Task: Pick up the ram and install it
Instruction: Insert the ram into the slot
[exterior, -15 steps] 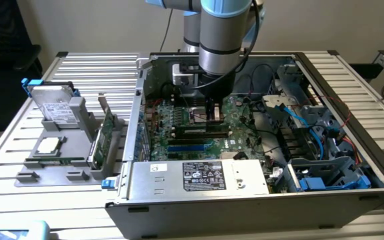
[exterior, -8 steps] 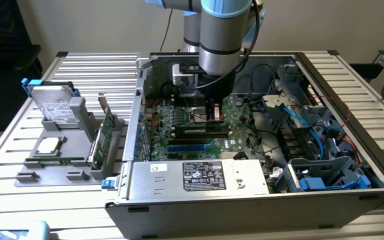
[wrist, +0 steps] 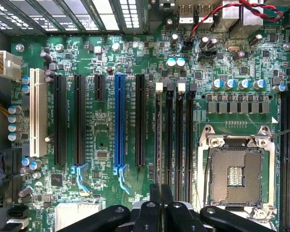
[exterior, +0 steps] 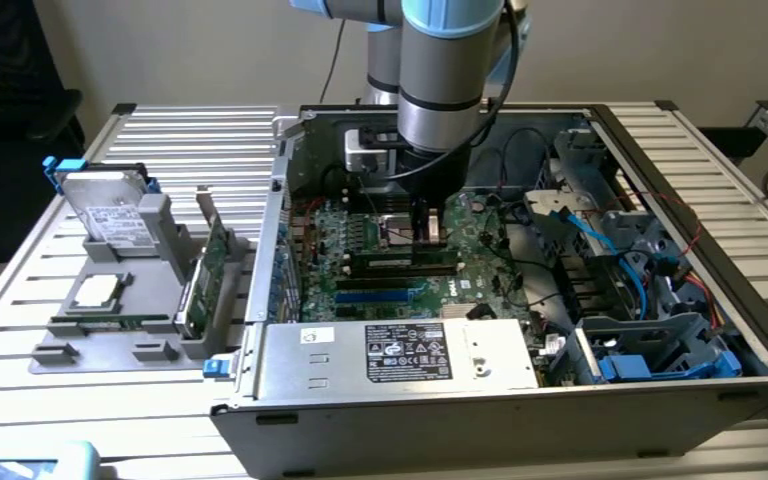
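Ram [exterior: 111, 320]: thin green stick standing in a memory slot on the motherboard, right by the gripper [exterior: 423, 236]. Likely light, stiff, brittle; best held by its long edges, clear of the chips. Gripper: fingers pressed together over the motherboard [wrist: 106, 145] by the memory slots [wrist: 180, 135], nothing visibly pinched.

You see an open computer case [exterior: 491, 425] mid-frame, its motherboard [wrist: 106, 145] exposed, and a hard drive [exterior: 104, 210] on a grey tray [exterior: 104, 352] at the exterior view's left.
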`<state>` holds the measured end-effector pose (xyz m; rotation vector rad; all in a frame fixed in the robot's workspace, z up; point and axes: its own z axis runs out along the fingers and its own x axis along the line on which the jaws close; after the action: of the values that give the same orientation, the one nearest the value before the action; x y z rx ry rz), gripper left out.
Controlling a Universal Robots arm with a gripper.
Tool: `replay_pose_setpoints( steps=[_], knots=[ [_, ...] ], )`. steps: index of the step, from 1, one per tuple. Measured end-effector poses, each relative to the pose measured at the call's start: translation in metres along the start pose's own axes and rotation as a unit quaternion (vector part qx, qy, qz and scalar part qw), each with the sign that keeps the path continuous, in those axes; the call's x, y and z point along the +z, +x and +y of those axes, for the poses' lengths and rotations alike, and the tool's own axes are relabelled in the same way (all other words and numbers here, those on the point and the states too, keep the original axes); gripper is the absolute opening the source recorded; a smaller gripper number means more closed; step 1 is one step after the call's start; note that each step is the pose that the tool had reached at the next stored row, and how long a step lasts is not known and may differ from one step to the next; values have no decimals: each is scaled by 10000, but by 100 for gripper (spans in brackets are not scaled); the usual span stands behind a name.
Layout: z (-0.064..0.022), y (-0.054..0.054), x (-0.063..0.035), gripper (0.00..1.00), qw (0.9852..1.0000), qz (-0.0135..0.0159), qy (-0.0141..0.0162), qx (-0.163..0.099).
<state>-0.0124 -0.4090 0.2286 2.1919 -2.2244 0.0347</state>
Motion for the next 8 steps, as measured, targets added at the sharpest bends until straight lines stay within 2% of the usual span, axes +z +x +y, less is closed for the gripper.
replay_pose_setpoints(
  steps=[8],
  knots=[
    [0, -1, 21, 13, 10000, -1, 0, 0]
  ],
)
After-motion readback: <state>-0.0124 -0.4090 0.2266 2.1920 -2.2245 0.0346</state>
